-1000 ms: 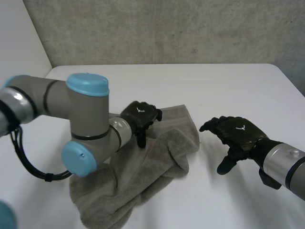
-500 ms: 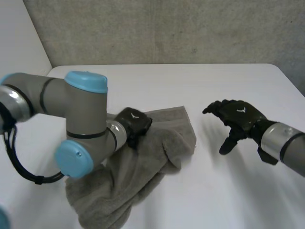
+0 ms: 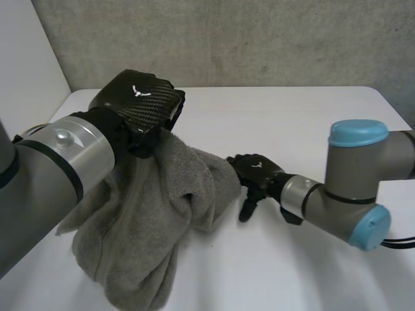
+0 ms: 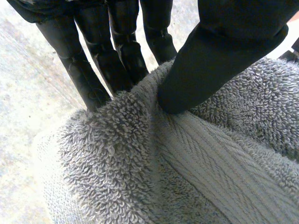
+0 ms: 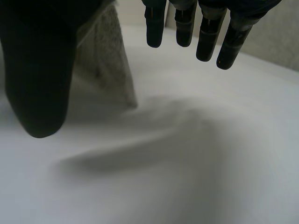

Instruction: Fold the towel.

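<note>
1. In the head view, the left hand (image 3: 139,103) is up high above the white counter (image 3: 292,110). It holds the grey towel (image 3: 149,220) by a bunched part at the top. The towel hangs down from the hand in a big lumpy heap. Its low end rests on the left side of the counter. The right hand (image 3: 254,173) is low over the counter, just beside the right side of the towel. I cannot tell if it touches the towel. A grey wall (image 3: 259,39) stands behind the counter.

2. In the left wrist view, the left hand's fingers (image 4: 93,65) are on one side of a fold of the towel (image 4: 196,168). The thumb (image 4: 215,56) presses on the other side. The fingers and thumb are clamped on the towel, and the fluffy fold sticks up between them.

3. In the right wrist view, the right hand's fingers (image 5: 208,32) are straight and a little apart. The thumb (image 5: 37,79) is far from them. This hand holds nothing. A bit of the towel (image 5: 110,60) shows just beside the thumb. The white counter (image 5: 187,163) is under the hand.
</note>
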